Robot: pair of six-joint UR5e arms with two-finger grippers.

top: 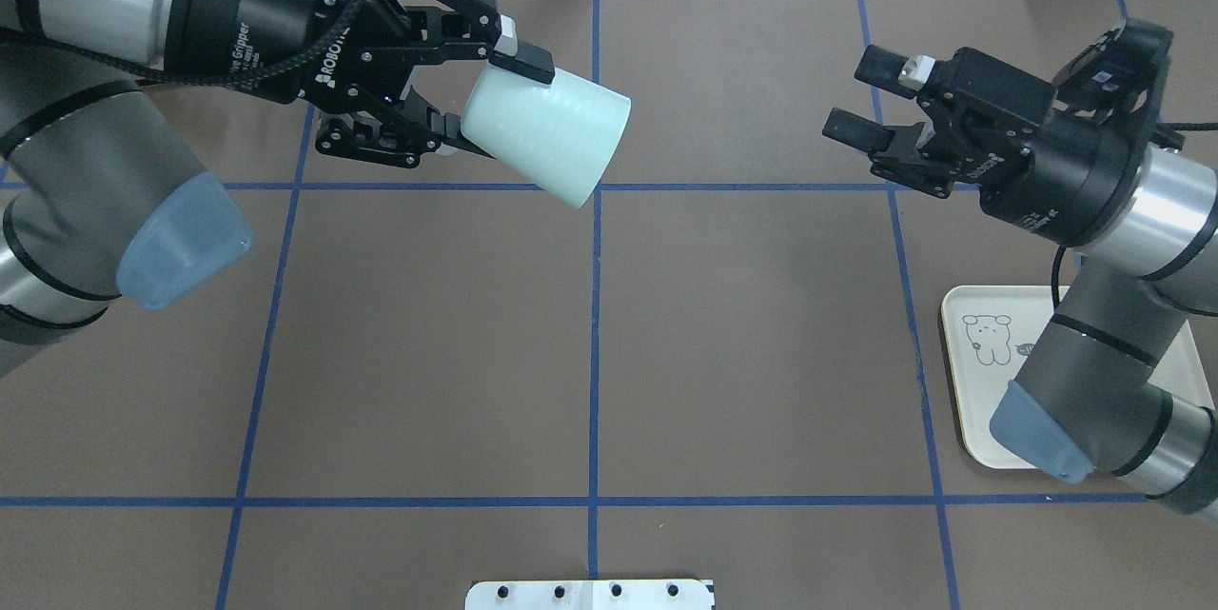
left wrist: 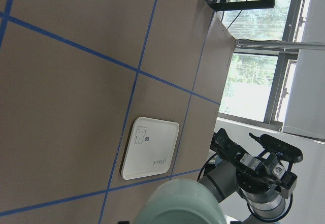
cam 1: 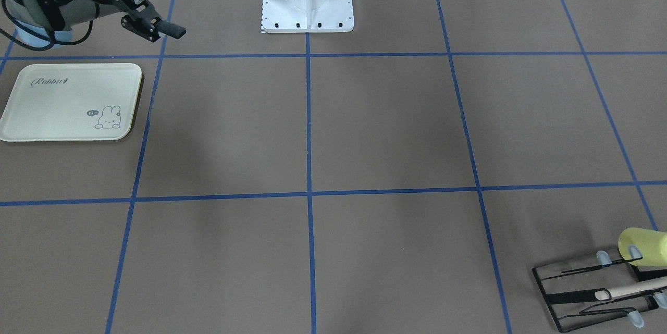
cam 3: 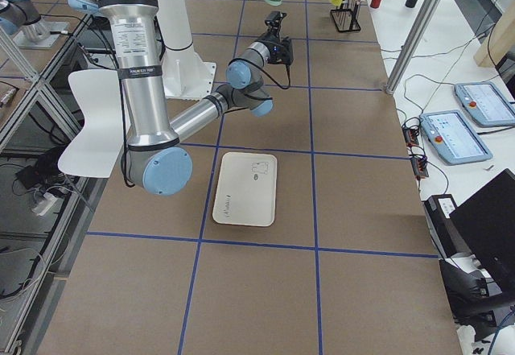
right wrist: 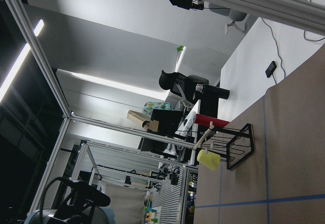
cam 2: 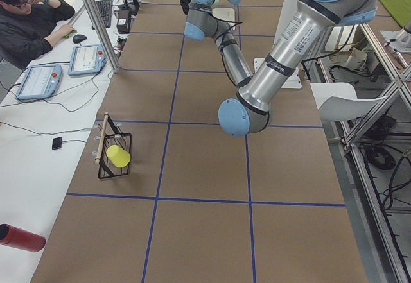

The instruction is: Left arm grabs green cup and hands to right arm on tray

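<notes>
Half done at best: green cup (top: pixel 544 136) aloft on its side, well apart from tray (top: pixel 966 401), pinched near its narrow end by left gripper (top: pixel 485 98). Close spread right gripper (top: pixel 864 96) squarely around the wall; clamp before releasing.

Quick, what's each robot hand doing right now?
The left gripper is shut on the pale mint-green plastic tumbler, held aloft.
The right gripper is open, holding nothing.

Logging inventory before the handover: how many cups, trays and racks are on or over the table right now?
Cups: 2 (green cup, yellow cup)
Trays: 1 (tray)
Racks: 1 (wire rack)
Total: 4
</notes>
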